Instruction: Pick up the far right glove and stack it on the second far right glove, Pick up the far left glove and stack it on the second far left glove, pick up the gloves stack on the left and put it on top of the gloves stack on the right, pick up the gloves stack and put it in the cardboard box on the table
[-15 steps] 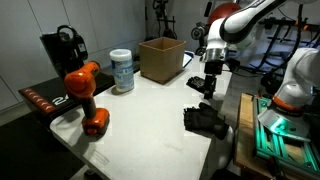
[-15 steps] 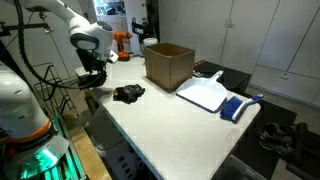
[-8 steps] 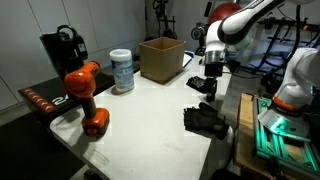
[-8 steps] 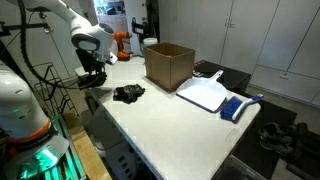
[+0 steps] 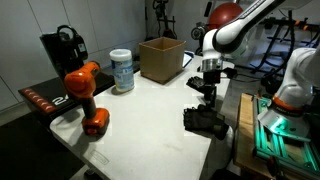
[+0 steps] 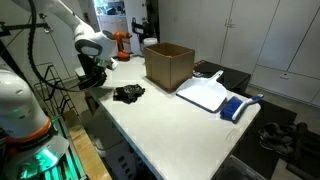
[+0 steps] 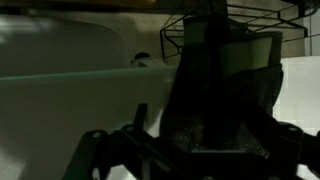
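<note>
- Change noted: over the last second the arm has dropped a little. The gripper (image 5: pixel 207 90) now hangs lower, close over a small dark heap (image 5: pixel 196 86) by the table's side edge. Nothing else on the table (image 5: pixel 150 125) has shifted.
- Claw state: released, jaws spread wide — nothing is held. The wrist view is too dark to confirm contact; it shows only a dark mass between the fingers.
- Task item: the gloves stack (image 5: pixel 205 121) lies on the table near the same edge. It is apart from the gripper and well apart from the cardboard box (image 5: pixel 160 58), which stands open-topped at the far end.
- Assessment: the descent reads as the approach to a grasp on the heap below, probably gloves as well. On that reading the two piles are not yet merged, and boxing is still to come.
- Markings: the white canister (image 5: pixel 121 70) carries a blue label, with text too small to read. The orange-and-black power drill (image 5: pixel 85 95) shows no legible brand. Apart from a large white '2' on the black box beside the table, no other writing can be made out.
</note>
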Robot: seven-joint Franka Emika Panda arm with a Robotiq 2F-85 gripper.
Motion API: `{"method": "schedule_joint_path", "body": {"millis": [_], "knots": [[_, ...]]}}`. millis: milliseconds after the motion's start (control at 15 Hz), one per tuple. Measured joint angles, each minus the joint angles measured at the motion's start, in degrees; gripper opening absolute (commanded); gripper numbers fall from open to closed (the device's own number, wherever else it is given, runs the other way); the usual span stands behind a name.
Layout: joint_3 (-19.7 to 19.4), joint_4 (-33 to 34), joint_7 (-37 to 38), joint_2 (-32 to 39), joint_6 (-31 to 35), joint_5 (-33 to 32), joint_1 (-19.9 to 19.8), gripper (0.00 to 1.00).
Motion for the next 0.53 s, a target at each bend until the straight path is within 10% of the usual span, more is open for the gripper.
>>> {"method": "schedule_joint_path", "body": {"millis": [533], "knots": [[2.0,3.0,1.1,5.2,6.0,2.2,0.6,0.44]]}}
